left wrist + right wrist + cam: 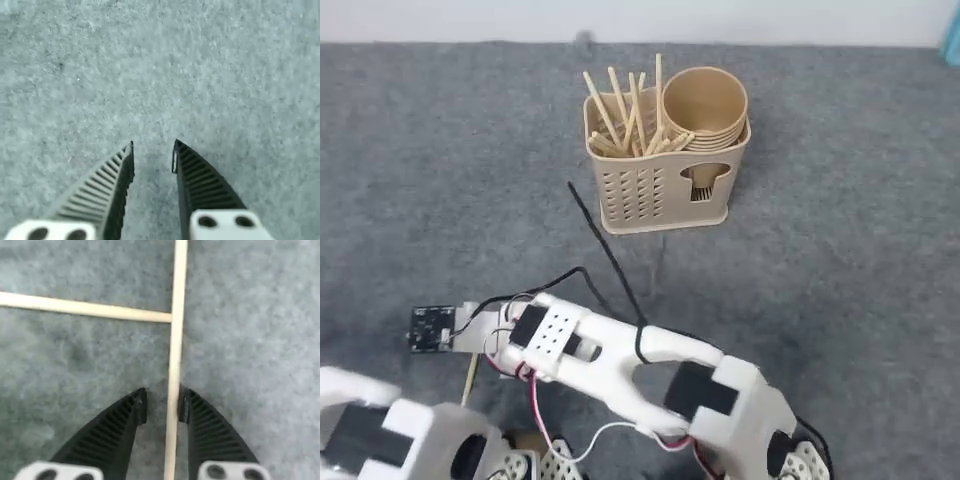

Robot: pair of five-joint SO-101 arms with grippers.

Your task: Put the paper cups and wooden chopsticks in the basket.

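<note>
The desk (410, 200) is spread edge to edge with a grey, felt-like cover (840, 330), fuzzy and faintly mottled, with no folds showing. Along its far edge, at 12 o'clock, runs a pale strip of wall (620, 18). Just toward 11 o'clock a small grey lump (582, 40) sits on that edge. At 2 o'clock, in the far corner, a sliver of a blue-green object (953, 42) is cut off by the frame.
</note>
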